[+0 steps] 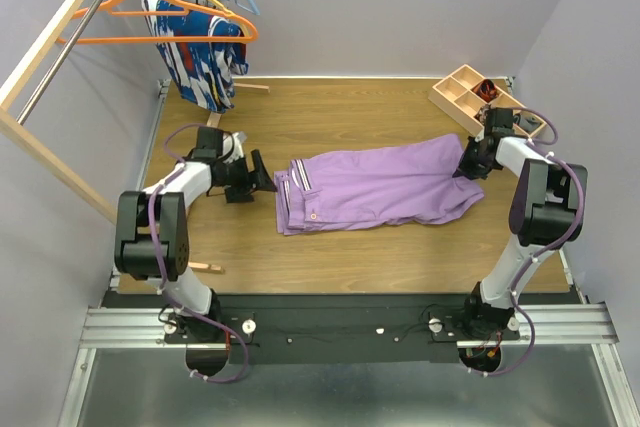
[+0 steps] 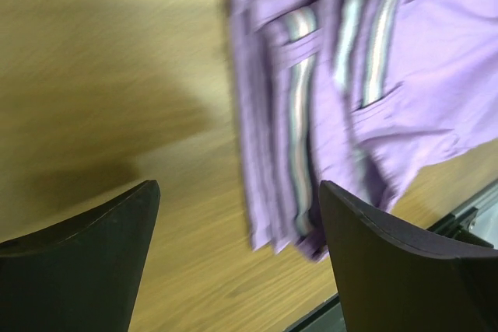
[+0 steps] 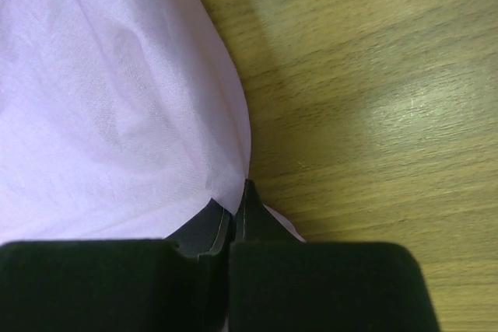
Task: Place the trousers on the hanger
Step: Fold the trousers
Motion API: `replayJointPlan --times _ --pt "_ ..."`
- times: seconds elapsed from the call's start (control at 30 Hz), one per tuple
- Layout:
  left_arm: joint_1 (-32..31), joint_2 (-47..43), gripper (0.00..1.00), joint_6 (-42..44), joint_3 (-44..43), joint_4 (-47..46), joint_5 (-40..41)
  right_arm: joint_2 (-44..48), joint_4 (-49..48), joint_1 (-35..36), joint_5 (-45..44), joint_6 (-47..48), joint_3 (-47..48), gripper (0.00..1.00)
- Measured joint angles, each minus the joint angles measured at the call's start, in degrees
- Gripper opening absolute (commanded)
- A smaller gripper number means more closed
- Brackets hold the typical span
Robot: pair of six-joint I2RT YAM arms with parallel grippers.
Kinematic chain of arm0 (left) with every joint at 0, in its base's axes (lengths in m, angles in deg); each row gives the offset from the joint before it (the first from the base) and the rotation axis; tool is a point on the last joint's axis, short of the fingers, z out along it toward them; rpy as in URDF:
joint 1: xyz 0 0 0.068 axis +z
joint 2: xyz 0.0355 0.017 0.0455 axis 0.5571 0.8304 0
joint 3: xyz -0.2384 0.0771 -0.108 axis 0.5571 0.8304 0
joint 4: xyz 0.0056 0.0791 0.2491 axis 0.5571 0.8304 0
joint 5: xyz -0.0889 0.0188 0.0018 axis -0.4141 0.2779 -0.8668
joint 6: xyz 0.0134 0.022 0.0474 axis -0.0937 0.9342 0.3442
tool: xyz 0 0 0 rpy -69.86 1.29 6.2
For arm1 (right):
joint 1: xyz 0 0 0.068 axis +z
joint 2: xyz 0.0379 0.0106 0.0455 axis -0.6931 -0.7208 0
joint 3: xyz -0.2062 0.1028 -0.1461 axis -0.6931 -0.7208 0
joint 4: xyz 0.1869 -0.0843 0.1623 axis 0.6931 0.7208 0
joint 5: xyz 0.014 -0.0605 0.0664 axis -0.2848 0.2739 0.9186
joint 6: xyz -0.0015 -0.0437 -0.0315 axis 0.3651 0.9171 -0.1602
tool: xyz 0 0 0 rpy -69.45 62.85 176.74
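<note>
Right now the trousers lie flat across the middle of the desk, with the waistband toward our left arm and the legs toward our right. Our right pincer is closed, nipping the edge of the lilac cloth at the leg end. Our left pincer hovers spread wide just beside the striped waistband, gripping nothing. Well apart, the hanger hangs on the rail at the far left, next to a patterned garment.

Left gripper spread wide, right gripper pinched closed
</note>
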Motion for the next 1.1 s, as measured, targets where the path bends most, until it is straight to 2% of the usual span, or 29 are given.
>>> replayJointPlan --times 0.23,0.3,0.47,0.6,0.7,0.9,1.0,1.03,1.1 --pt "-8.68 7.23 0.92 -1.16 -7.3 -2.78 -1.22 1.27 -1.62 0.0 0.02 0.2 -2.27 0.24" --pt "-10.14 8.28 0.92 -1.55 -7.5 -2.95 -1.2 1.66 -1.68 0.0 0.02 0.37 -2.67 0.33" --pt "-10.86 9.16 0.92 -2.71 -7.5 -2.73 -0.68 2.16 -1.75 0.0 0.07 0.66 -2.99 0.46" --pt "-10.95 9.7 0.92 -3.63 -7.61 -3.34 -0.87 2.19 -1.77 0.0 0.2 0.7 -3.06 0.64" --pt "-11.34 11.15 0.92 -4.39 -8.76 -4.39 -1.88 2.23 -1.88 0.0 0.55 0.83 -3.26 0.7" --pt "-14.1 15.65 0.92 -6.19 -12.81 -7.45 -4.72 3.21 -2.47 0.02 1.27 1.07 -4.48 0.71" --pt "-15.63 17.86 0.76 -6.75 -15.08 -8.76 -5.46 3.65 -3.06 0.0 1.62 1.29 -5.22 0.71" --pt "-16.04 18.43 0.61 -6.8 -15.65 -8.98 -5.49 3.8 -3.28 0.0 1.66 1.42 -5.42 0.71" --pt "-16.63 20.04 0.42 -6.97 -16.83 -9.75 -5.84 4.09 -3.87 0.0 1.73 1.46 -5.95 0.71"
